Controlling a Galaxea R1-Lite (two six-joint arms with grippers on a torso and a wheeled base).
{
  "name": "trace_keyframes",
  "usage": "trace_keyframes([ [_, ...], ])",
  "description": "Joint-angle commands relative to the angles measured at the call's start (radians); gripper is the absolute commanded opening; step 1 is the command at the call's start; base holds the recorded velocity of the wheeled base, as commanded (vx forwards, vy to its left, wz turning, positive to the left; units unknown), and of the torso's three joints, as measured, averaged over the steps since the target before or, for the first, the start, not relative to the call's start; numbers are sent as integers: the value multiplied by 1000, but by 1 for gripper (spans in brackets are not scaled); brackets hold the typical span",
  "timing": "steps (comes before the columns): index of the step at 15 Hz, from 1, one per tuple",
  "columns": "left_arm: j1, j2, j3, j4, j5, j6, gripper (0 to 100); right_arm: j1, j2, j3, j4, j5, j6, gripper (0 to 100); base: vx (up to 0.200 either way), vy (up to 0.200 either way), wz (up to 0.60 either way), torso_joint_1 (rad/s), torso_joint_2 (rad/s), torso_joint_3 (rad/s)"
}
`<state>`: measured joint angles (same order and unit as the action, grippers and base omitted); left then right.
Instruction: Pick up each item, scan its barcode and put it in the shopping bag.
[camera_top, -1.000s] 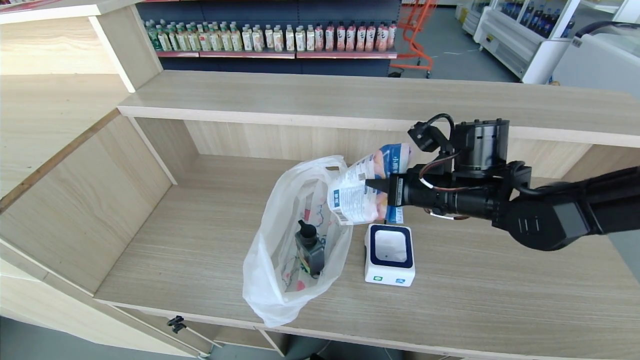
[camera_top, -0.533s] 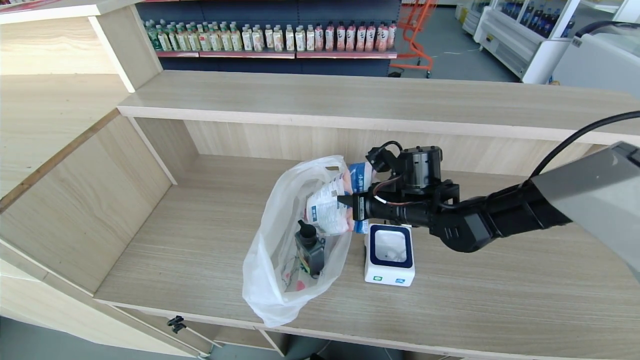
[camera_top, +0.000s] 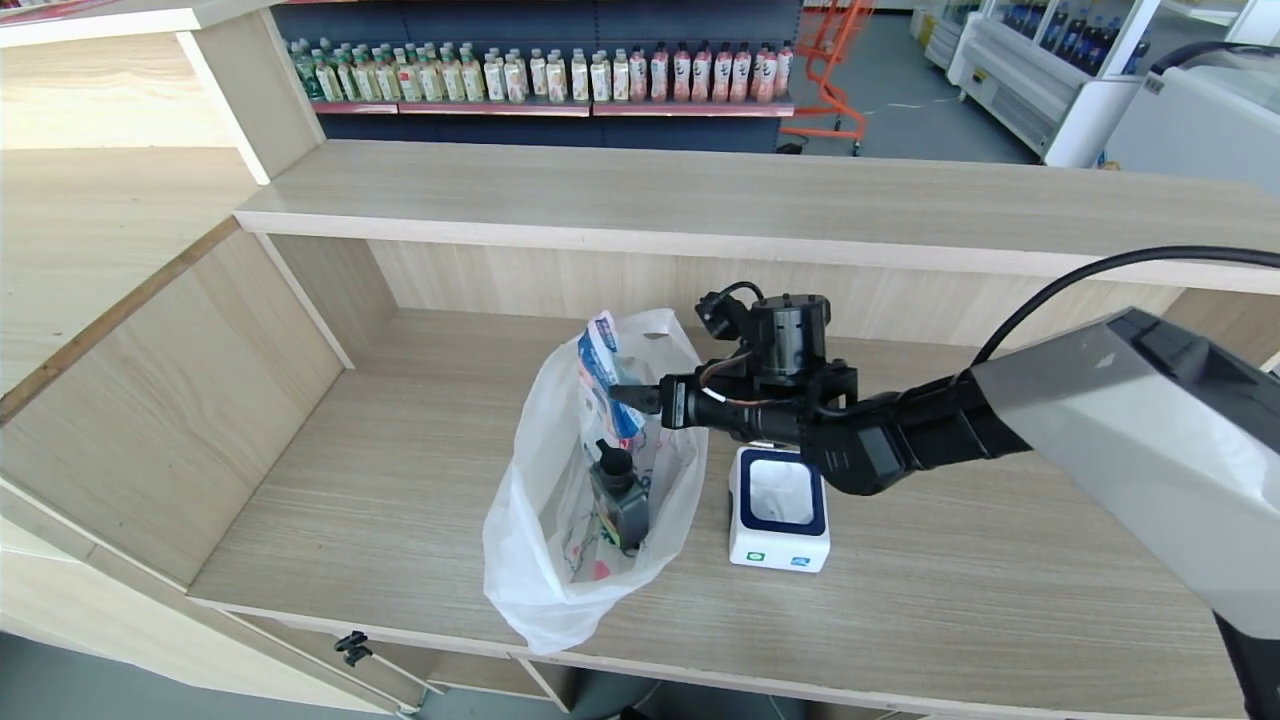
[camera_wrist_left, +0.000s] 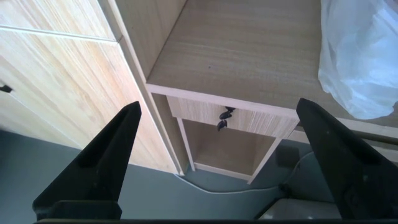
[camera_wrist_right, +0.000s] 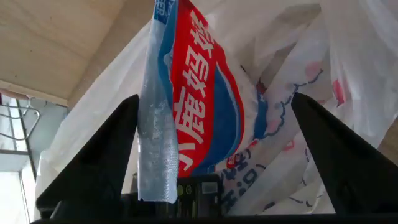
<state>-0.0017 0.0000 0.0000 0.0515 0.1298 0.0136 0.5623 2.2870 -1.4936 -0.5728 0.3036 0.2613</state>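
Starting on your left, your left gripper (camera_wrist_left: 217, 106) hangs in front of the counter (camera_wrist_left: 249, 56), above the level of its top, fingers spread wide and released. Moving across, the white shopping bag (camera_top: 540, 540) stands open on the counter top, slumped a little toward the front edge. Inside its mouth you've got the snack packet (camera_top: 598, 380), blue, red and white, standing upright and edge-on, its top poking above the bag's rim. Just below it, deeper in the bag, sits a dark item (camera_top: 620, 500) with a rounded cap. Now your right gripper (camera_top: 622, 395): it's at the bag's mouth, reaching in from the right, fingers parted wide on either side of the packet and not clamped on it. Just right of the bag, touching or nearly so, the white scanner (camera_top: 779, 505) with its blue-rimmed window sits under your right wrist.
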Motion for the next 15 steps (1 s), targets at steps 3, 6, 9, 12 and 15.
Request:
trace_keyframes([
  [3,0,2,0,1,1,0,100,-9,-141,38,5,23,93,100,0,0,0,0,0,0],
  [6,0,2,0,1,1,0,100,-58,-466,403,8,43,95,100,0,0,0,0,0,0],
  [9,0,2,0,1,1,0,100,-257,-986,843,162,-15,-166,100,0,0,0,0,0,0],
  [12,0,2,0,-1,1,0,100,-378,-1413,1196,217,-221,-220,100,0,0,0,0,0,0],
  [15,0,2,0,-1,1,0,100,-478,-1828,1455,335,-296,-235,100,0,0,0,0,0,0],
])
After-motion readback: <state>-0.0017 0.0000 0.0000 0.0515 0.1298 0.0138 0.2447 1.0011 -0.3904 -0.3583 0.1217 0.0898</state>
